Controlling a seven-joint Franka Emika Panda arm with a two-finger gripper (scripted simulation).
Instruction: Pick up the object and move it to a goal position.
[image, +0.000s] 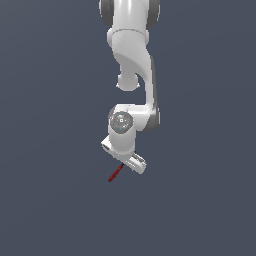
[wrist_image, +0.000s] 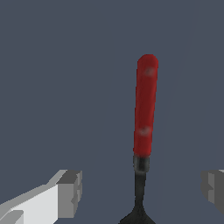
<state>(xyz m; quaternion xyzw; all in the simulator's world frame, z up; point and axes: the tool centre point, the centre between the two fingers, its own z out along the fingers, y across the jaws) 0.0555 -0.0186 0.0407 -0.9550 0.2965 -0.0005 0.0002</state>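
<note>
The object (wrist_image: 145, 105) is a thin tool with a red handle, a slim dark shaft and a black head that is cut off at the frame's edge. In the wrist view its shaft lies between my two fingers, which stand well apart and touch nothing. My gripper (wrist_image: 142, 192) is open around the shaft. In the exterior view the red handle (image: 115, 173) sticks out from under the white hand, toward the exterior view's left. There my gripper (image: 122, 164) sits right over the tool's dark end, and the hand hides the fingertips.
A plain dark grey surface (image: 55, 190) lies all around. The white arm (image: 132, 60) reaches in from the upper edge of the exterior view.
</note>
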